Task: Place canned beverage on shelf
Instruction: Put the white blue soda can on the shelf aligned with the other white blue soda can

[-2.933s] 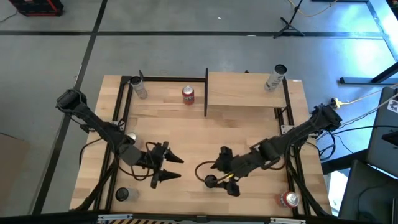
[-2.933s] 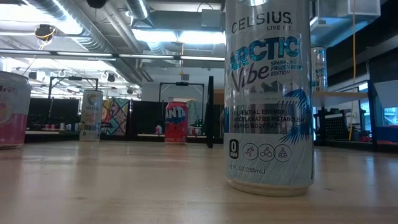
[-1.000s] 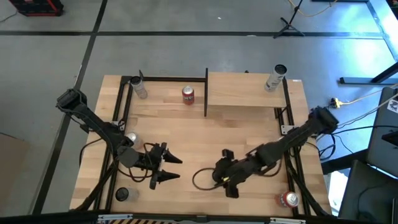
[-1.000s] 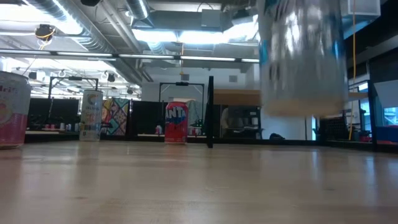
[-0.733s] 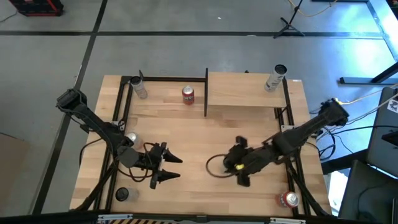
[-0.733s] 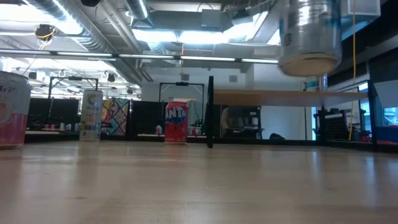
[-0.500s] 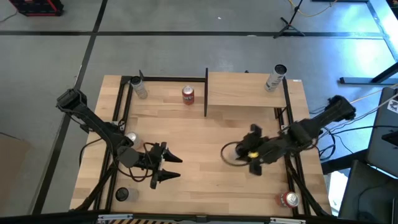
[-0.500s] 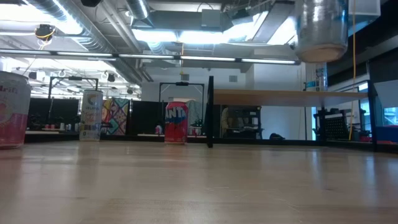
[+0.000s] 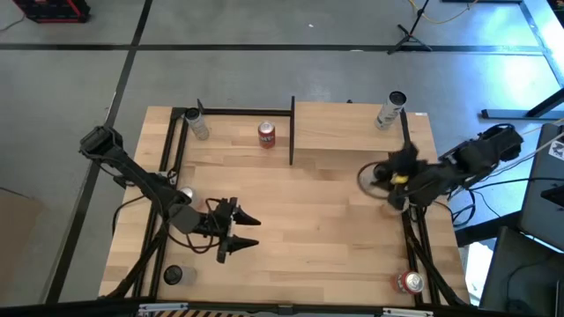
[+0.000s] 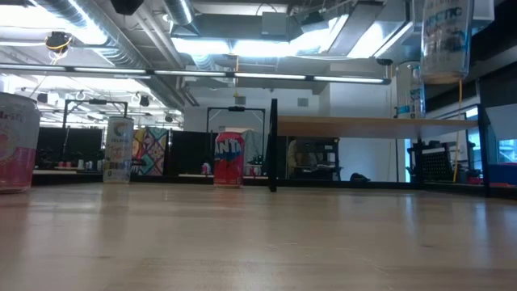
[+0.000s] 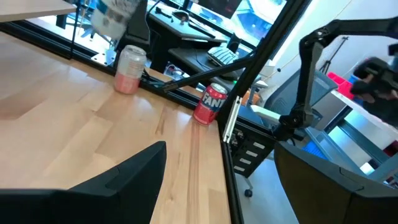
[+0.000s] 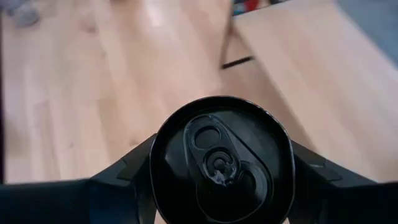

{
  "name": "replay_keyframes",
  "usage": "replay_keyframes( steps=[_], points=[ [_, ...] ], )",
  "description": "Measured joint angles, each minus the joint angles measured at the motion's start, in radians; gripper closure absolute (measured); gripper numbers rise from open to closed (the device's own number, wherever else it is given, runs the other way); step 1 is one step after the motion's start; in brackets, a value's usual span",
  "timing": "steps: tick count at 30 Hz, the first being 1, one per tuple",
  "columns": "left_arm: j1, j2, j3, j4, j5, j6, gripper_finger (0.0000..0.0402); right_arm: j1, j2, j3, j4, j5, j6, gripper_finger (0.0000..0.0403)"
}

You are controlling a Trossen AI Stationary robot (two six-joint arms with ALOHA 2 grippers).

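1. Table (image 9: pixel 291 220): light wood top, bordered by a black metal frame (image 9: pixel 238 112).
2. Tall silver can (image 9: pixel 197 124): upright at the table's far left corner.
3. Red can (image 9: pixel 266 134): upright near the far edge, about mid-width. Low view shows "Fanta" lettering.
4. Tall silver can with dark top (image 9: pixel 388 110): upright near the far right corner.
5. Pink can (image 9: pixel 184 195): upright near the left edge, silver top.
6. Grey-topped can (image 9: pixel 174 276): upright at the near left corner.
7. Second red can (image 9: pixel 410 282): at the near right corner.
8. Floor (image 9: pixel 264 70): grey, marked with dark tape lines.
9. Tripod base (image 9: pixel 410 35): on the floor beyond the far edge.
10. Yellow cable (image 9: pixel 511 141): runs off the right side.
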Motion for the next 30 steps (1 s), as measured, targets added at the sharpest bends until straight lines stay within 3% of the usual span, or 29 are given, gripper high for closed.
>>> replay_keyframes(
  steps=[8,15,30],
  points=[
    [0.032,0.000,0.000,0.000,0.007,0.000,0.0109,-0.097,-0.155,0.000,-0.143,0.072,0.039,0.0172],
    [0.067,0.000,0.000,0.000,0.008,0.000,0.0109,-0.224,-0.241,0.000,-0.161,0.105,-0.032,0.0172],
    [0.143,0.000,0.000,0.000,0.088,-0.001,0.0110,-0.334,-0.267,0.001,-0.163,0.077,-0.195,0.0172]
  ],
)
